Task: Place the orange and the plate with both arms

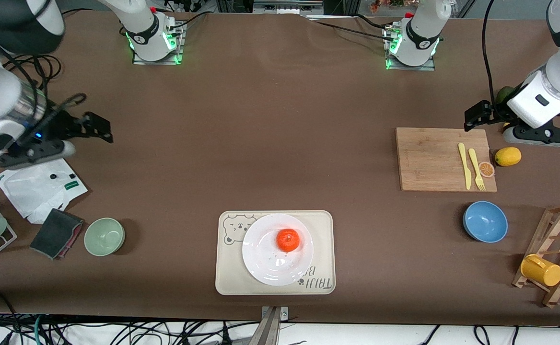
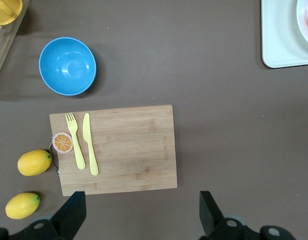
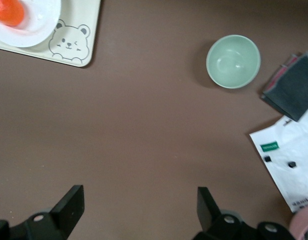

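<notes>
the orange (image 1: 288,239) sits on the plate (image 1: 265,268), a little off its middle toward the robots, and the plate rests on the bear-print tray (image 1: 226,282) at the table edge nearest the front camera, midway between the two ends. the left gripper (image 1: 475,116) hangs over the cutting board (image 1: 428,160) at the left arm's end, fingers spread wide and holding nothing. the right gripper (image 1: 99,129) hangs over bare table at the right arm's end, near the green bowl (image 1: 104,236), likewise fully open and empty. both arms are well apart from the tray, so the placement appears already done. handling, as judged: the orange is light, firm and round, prone to roll, best pinched across its widest part; the plate is stiff, glossy, slippery and breakable, best taken at the raised rim.
</notes>
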`<control>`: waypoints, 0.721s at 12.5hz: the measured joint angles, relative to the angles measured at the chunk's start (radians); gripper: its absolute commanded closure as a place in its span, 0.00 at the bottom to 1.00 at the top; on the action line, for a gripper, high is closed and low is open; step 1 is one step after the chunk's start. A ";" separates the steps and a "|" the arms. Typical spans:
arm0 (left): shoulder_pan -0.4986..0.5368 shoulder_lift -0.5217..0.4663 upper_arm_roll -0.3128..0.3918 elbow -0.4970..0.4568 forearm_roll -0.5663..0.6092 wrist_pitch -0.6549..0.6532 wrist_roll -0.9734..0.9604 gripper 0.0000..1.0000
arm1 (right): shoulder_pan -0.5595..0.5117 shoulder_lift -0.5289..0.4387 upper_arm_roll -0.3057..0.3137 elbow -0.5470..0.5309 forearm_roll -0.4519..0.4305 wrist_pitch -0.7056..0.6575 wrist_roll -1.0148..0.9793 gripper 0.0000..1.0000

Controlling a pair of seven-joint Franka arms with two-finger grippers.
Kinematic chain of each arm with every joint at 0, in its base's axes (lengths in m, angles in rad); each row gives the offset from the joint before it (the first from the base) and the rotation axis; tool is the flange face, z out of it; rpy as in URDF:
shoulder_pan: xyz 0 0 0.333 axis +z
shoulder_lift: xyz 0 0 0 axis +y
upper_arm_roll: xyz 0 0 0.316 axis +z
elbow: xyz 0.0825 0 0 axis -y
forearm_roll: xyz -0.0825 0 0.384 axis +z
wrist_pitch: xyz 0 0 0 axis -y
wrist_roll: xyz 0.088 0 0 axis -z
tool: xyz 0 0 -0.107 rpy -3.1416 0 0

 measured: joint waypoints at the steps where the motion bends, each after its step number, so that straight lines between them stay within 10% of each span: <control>1: 0.000 0.000 0.000 0.000 0.000 0.000 0.000 0.00 | -0.019 -0.016 0.001 -0.008 -0.010 -0.010 0.000 0.00; 9: 0.000 0.000 0.000 0.000 0.000 0.000 0.000 0.00 | -0.053 -0.023 0.034 -0.013 -0.055 -0.021 0.000 0.00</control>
